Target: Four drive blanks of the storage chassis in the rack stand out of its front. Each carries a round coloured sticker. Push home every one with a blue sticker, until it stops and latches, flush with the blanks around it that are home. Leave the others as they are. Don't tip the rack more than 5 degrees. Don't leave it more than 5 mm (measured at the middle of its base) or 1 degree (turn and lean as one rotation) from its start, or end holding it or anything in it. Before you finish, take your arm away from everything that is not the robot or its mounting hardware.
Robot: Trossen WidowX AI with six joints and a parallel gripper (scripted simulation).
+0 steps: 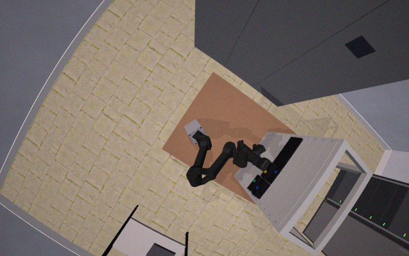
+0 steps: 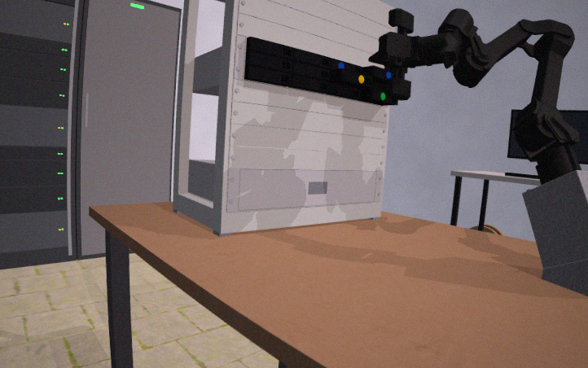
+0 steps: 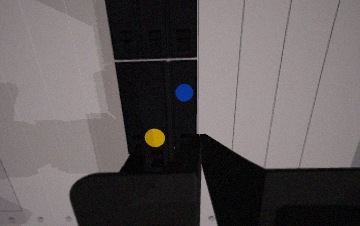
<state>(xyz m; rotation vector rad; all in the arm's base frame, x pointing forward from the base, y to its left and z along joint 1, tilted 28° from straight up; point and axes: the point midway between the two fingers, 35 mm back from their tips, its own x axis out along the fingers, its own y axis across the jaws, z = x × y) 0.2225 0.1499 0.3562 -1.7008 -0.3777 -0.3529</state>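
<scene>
The black storage chassis (image 2: 282, 71) (image 1: 286, 153) sits high in the white rack (image 2: 303, 142) (image 1: 305, 187). Its blanks carry two blue stickers (image 2: 340, 65) (image 2: 388, 75) (image 1: 275, 171) (image 1: 256, 187), a yellow sticker (image 2: 361, 79) (image 1: 265, 171) (image 3: 155, 137) and a green sticker (image 2: 382, 96) (image 1: 254, 180). The wrist view shows one blue sticker (image 3: 184, 92) beside the yellow one. The blanks at the chassis's right end stand out of the front. My gripper (image 2: 373, 59) (image 1: 268, 165) (image 3: 199, 140) is shut and empty. Its tip is at the chassis's upper edge, between the two blue stickers.
The rack stands on a brown table (image 2: 347, 282) (image 1: 217, 102). The arm's grey base block (image 2: 559, 225) (image 1: 191, 128) is on the same table. Tall server cabinets (image 2: 38, 129) stand behind the rack. A small desk with a monitor (image 2: 490, 175) is in the background.
</scene>
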